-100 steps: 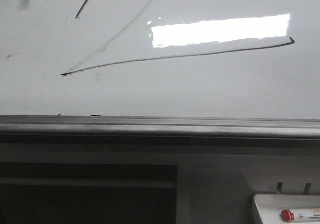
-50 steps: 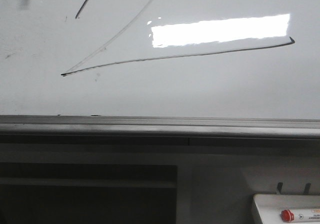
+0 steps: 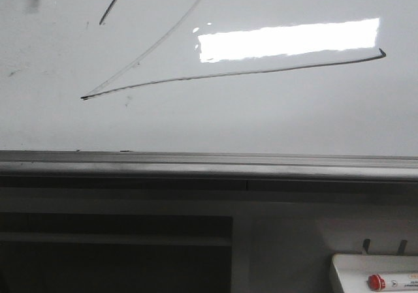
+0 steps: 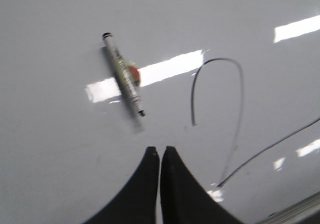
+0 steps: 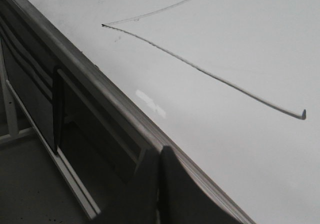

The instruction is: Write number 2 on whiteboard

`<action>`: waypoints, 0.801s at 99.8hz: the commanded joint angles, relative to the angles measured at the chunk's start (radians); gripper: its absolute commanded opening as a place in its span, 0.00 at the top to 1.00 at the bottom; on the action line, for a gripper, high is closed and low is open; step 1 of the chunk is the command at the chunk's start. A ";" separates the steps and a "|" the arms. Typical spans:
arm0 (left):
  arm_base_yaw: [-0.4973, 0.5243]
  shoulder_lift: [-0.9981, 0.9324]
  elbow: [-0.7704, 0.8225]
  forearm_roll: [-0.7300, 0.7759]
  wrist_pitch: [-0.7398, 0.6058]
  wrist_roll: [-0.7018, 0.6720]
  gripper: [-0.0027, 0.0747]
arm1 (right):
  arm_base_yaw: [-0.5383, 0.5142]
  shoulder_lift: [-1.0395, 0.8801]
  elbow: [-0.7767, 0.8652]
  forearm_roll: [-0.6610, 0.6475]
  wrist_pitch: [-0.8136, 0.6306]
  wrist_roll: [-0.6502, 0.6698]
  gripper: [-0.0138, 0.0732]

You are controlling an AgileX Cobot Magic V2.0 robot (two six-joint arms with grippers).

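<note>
Black ink already forms the 2 (image 3: 215, 75) on the board (image 3: 261, 123): hook, long diagonal, sharp corner and base stroke all look finished, so little seems left to write. A marker (image 4: 123, 74) sits against the board beside the hook, free of both arms. The left gripper (image 4: 160, 156) and right gripper (image 5: 160, 156) each have jaws together, holding nothing.

The whiteboard (image 3: 261, 123) carries everything: the number 2 (image 3: 228, 74) is drawn on it in thin black line, and a marker (image 4: 122, 74) lies loose on its surface beside the 2's curved top. A grey rail (image 3: 209, 166) edges it.
</note>
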 commanded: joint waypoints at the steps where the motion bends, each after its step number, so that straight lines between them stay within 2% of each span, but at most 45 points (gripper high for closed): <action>1: 0.050 -0.038 0.059 0.264 -0.103 -0.267 0.99 | -0.004 0.006 -0.025 -0.002 -0.076 0.002 0.91; 4: 0.066 -0.055 0.088 0.308 -0.103 -0.371 0.99 | -0.004 0.006 -0.025 -0.002 -0.076 0.002 0.91; 8: 0.085 -0.075 0.122 0.327 -0.103 -0.445 0.99 | -0.004 0.006 -0.025 -0.002 -0.076 0.002 0.91; 20: 0.125 -0.146 0.206 0.292 -0.063 -0.577 0.99 | -0.004 0.006 -0.025 -0.002 -0.075 0.002 0.91; 42: 0.143 -0.156 0.203 0.289 0.233 -0.577 0.99 | -0.004 0.008 -0.025 -0.002 -0.071 0.002 0.91; 80: 0.143 -0.156 0.203 0.283 0.231 -0.580 0.99 | -0.004 0.008 -0.025 -0.002 -0.071 0.002 0.91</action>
